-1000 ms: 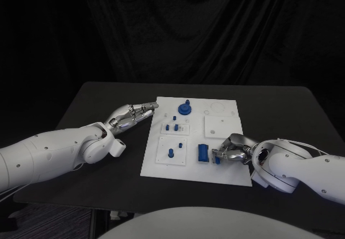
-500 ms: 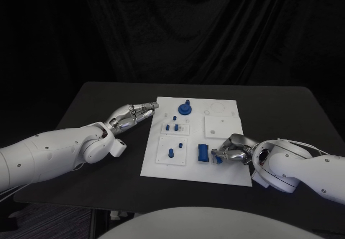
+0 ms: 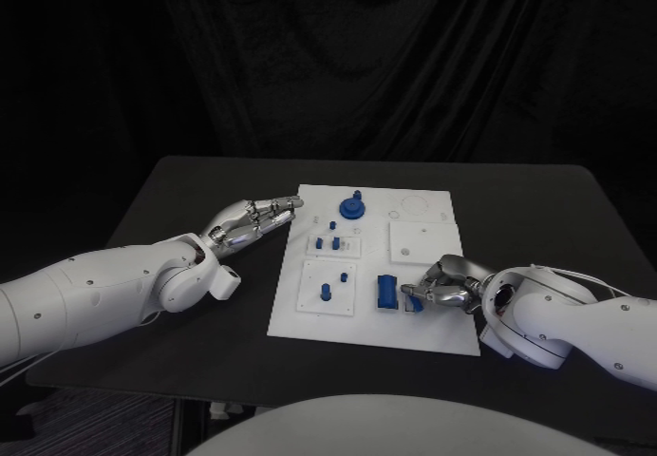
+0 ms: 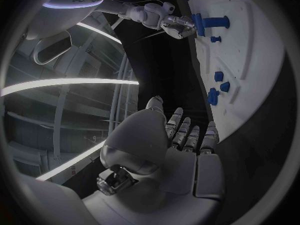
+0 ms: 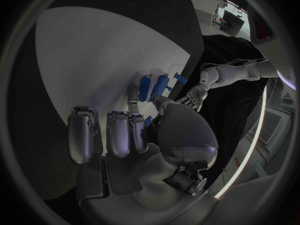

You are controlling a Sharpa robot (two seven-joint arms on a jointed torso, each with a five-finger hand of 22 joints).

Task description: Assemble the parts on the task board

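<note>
R hand (image 3: pixel 441 289) at board's 5 o'clock, fingers curled, pinching small blue part (image 3: pixel 412 302) just beside blue block (image 3: pixel 387 292). L hand (image 3: pixel 253 219) off task board (image 3: pixel 411 325) at 9 o'clock, fingers straight, close together, empty

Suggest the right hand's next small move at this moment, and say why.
Probably lift the small blue part slightly and carry it toward a free slot. The right hand sits at the board's near right edge with its fingers closed around that part, beside the larger blue block. The left hand rests off the board's left edge holding nothing, so the right hand seems to be doing the work.
</note>
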